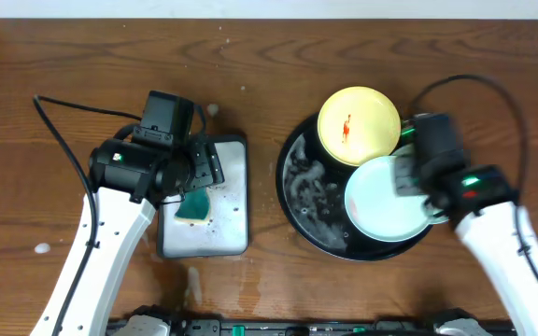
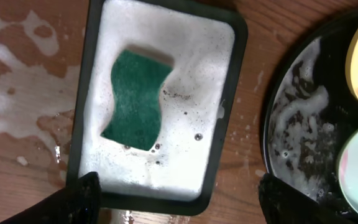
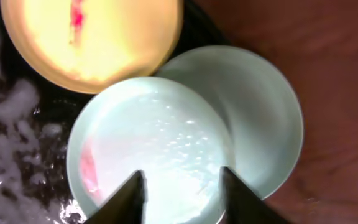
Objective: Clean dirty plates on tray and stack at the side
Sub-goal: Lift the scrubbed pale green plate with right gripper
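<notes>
**A:** Why does the left gripper [image 2: 179, 199] hang wide open and empty beside the tray [image 1: 292, 201]?

**B:** Probably to fetch the green sponge [image 2: 135, 99]. It lies in foam in the small grey-white tray [image 1: 236, 201], just off the tray's left side.

**A:** And the right gripper [image 3: 182, 196]?

**B:** Its fingers are also parted and grip nothing. They sit over the upper mint plate [image 3: 148, 143] on the tray's right part, likely to grasp it. That plate overlaps a second mint plate [image 3: 272, 118], which overhangs the tray's rim. The yellow plate [image 1: 358, 126], smeared red, sits at the tray's far edge.

**A:** Any writing?

**B:** None legible.
</notes>
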Controlling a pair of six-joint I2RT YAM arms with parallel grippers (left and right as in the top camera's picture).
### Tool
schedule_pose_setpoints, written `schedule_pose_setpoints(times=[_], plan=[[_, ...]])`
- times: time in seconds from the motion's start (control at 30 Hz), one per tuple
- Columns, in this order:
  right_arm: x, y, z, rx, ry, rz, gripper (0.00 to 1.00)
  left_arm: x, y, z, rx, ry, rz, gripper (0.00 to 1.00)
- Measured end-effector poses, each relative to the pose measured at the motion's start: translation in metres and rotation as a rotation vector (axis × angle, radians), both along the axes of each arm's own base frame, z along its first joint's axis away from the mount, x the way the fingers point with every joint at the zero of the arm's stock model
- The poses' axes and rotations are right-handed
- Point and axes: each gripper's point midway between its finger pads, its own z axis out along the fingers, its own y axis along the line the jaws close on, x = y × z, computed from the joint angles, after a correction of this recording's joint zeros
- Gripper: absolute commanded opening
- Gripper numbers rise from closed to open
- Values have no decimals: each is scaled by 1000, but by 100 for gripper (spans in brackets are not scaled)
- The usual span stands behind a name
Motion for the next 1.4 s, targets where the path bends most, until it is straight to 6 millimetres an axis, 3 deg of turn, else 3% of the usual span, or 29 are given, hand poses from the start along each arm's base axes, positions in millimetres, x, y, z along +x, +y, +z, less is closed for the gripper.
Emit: schedule_pose_setpoints(times=[0.17,0.27,0.37,0.47,0.57,0.67,0.83,1.0,1.2,1.4], plan=[[9,-54,-30,235,102,-156,46,0,0,0,0,2,0,85],[9,-65,-56,327,186,-155,47,-1,0,0,1,3,0,85],[8,-63,-83,380,267,-113,49,-1,0,0,0,3,-1,85],[10,-56,-103,418,316,-66,34,-1,0,0,0,3,-1,85],[9,-52,-117,444,355,-38,6,-1,0,0,0,3,-1,85],[4,-48,-122,464,385,-24,1,-1,0,0,0,3,-1,85],[2,-47,-109,463,367,-34,1,-1,0,0,0,3,-1,86],[2,-41,-61,350,239,-25,1,-1,0,0,0,3,-1,86],[-4,-14,-1,90,51,36,1,-1,0,0,0,4,-1,86],[-8,15,24,-220,-77,102,1,-1,0,0,0,3,-1,86]])
